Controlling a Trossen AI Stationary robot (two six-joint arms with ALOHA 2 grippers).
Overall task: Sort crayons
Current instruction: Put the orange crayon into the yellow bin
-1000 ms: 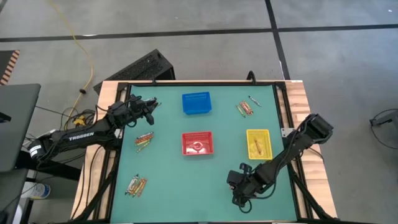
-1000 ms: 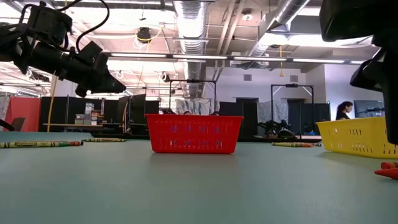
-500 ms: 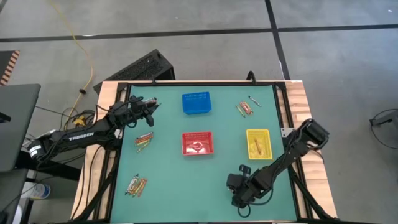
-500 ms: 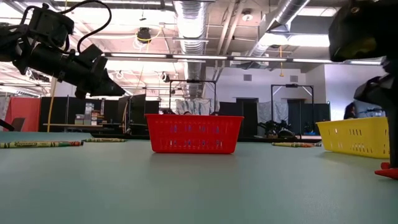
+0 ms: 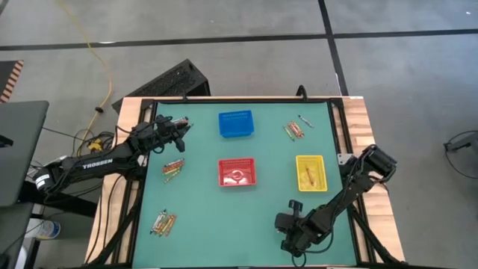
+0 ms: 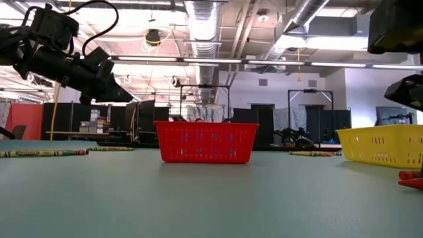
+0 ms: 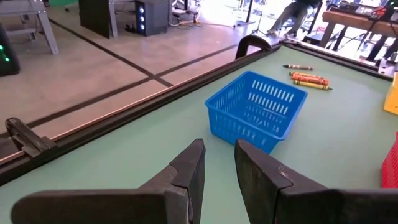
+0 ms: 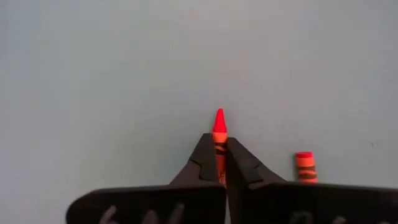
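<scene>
**Q:** Which step are you on?

**Me:** Pick step. My right gripper [image 8: 219, 163] is down at the near-right part of the bench [image 5: 224, 224], clenched on a red crayon [image 8: 219, 124]; its tip pokes out past my fingertips [image 8: 202, 158]. A second red-orange crayon [image 8: 304, 167] lies just beside it on the mat, not held.

**Q:** Left side?

**Me:** Left gripper [image 7: 217, 168] hangs over the far-left corner with its jaws slightly apart and nothing between them, facing the blue basket [image 7: 256, 109]. It's waiting.

**Q:** Where's everything else?

**Me:** Red basket [image 5: 237, 172] mid-bench, yellow basket [image 5: 311, 172] to its right. Loose crayon groups: far right [image 5: 293, 130], left-middle [image 5: 173, 169], near left [image 5: 163, 222].

**Q:** Next move?

**Me:** My guess: lift straight up so the crayon clears the mat without dragging its neighbour, carry it across to the yellow basket, get over the rim, then let go. The grip is near the crayon's tip, so it could pivot; slow lift. Most of the sorting looks undone, since the piles sit untouched.
</scene>
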